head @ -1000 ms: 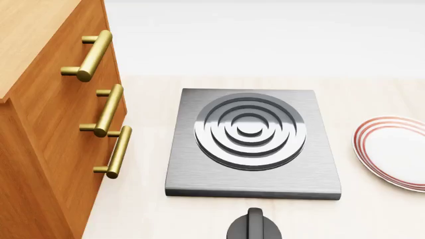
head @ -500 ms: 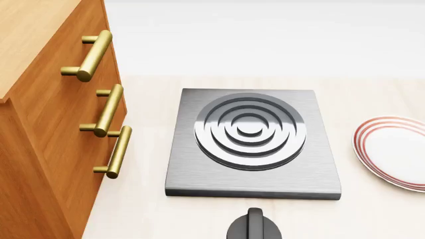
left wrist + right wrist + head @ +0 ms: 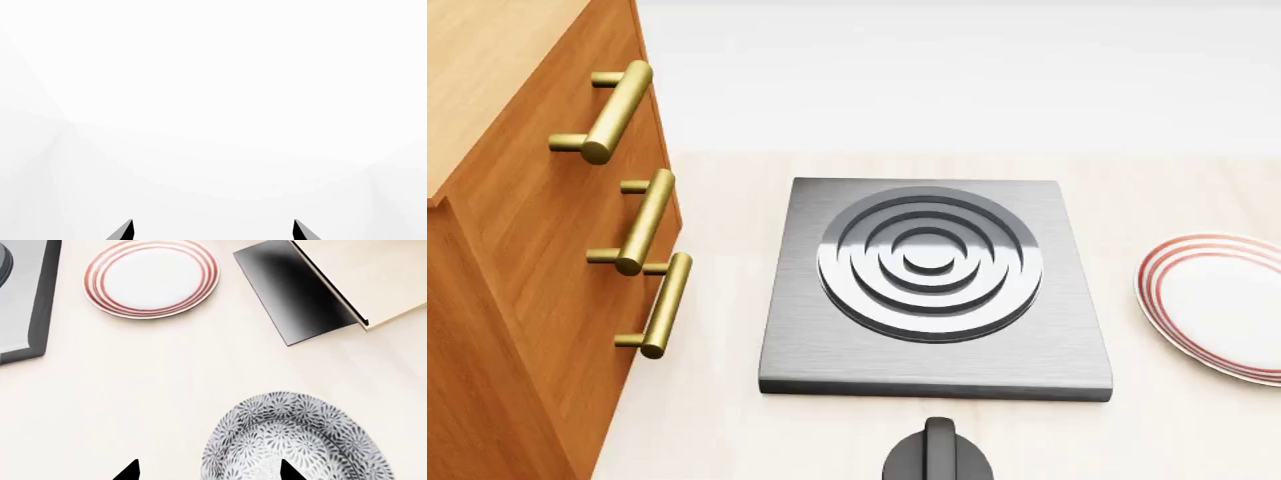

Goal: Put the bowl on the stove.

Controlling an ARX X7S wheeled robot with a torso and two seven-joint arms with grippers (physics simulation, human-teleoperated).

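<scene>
Bowl sitting on counter just under R gripper, jaws spread wide, gripping nothing | stove staying bare, head view unchanged | L gripper gaping, idling.

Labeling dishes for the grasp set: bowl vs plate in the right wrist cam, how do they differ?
Pattern: the bowl has dense grey-black speckled florals; the plate is plain white with red rings at its rim.
Shape: bowl deep, plate flat.
Position: bowl lies by the right gripper, plate beside the stove.
Both are round and sit upright on the counter.
</scene>
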